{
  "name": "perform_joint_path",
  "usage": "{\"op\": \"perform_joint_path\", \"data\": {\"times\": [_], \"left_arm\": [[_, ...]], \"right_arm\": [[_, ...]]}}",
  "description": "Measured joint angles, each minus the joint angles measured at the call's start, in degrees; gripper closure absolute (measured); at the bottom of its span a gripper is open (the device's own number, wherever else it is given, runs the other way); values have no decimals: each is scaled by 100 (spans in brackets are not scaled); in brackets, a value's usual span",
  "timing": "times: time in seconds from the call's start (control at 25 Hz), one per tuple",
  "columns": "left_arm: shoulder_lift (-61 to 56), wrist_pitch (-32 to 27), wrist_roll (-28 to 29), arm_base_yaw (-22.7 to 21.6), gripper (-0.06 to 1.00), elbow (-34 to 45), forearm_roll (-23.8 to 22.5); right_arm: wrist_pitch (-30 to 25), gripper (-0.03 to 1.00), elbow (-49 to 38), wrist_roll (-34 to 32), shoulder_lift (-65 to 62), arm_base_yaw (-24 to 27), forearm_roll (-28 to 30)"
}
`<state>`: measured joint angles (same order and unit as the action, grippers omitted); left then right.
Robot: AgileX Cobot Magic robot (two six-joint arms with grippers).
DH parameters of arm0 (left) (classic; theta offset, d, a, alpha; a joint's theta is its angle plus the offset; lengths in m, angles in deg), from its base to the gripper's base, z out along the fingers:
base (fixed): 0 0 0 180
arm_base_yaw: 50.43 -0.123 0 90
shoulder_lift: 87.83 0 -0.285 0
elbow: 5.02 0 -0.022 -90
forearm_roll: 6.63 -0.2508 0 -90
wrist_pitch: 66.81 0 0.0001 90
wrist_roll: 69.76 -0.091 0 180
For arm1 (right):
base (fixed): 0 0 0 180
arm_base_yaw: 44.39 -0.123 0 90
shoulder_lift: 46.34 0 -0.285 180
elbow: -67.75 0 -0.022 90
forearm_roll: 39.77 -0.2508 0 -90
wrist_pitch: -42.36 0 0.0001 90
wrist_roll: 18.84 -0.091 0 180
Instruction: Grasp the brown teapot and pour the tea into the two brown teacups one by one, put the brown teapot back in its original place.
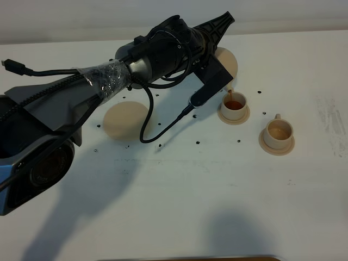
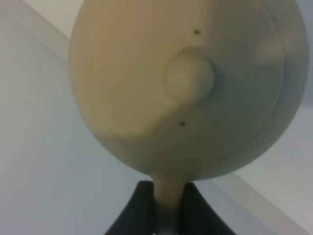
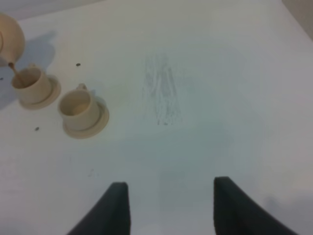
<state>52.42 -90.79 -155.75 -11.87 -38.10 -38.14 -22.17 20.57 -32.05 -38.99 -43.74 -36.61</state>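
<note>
White table point(image 1: 217, 190), teapot point(image 1: 228, 62) pouring into teacup point(image 1: 235, 103)

The teapot point(image 2: 146, 98), cups point(image 1: 234, 102) point(image 1: 278, 130) and saucer point(image 1: 126, 119) look like smooth ceramic with a soft satin glaze. The counter point(image 1: 217, 206) is white, matt and smooth, with a dull grey scuff point(image 1: 330, 117) at 3 o'clock. The left pincer point(image 2: 166, 196) and right pincer point(image 3: 171, 200) are matt black plastic. Crinkled glossy film point(image 1: 106, 76) wraps the left arm point(image 1: 157, 54).
</note>
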Motion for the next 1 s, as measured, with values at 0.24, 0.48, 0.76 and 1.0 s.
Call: {"op": "perform_joint_path", "data": {"times": [0.24, 0.48, 0.76, 1.0], "left_arm": [[0, 28, -73, 0, 86, 0, 0], [0, 54, -139, 0, 86, 0, 0], [0, 54, -146, 0, 86, 0, 0], [0, 59, -160, 0, 86, 0, 0]], "right_arm": [[0, 56, 0, 0, 0, 0, 0], [0, 56, 0, 0, 0, 0, 0], [0, 56, 0, 0, 0, 0, 0], [0, 56, 0, 0, 0, 0, 0]]}}
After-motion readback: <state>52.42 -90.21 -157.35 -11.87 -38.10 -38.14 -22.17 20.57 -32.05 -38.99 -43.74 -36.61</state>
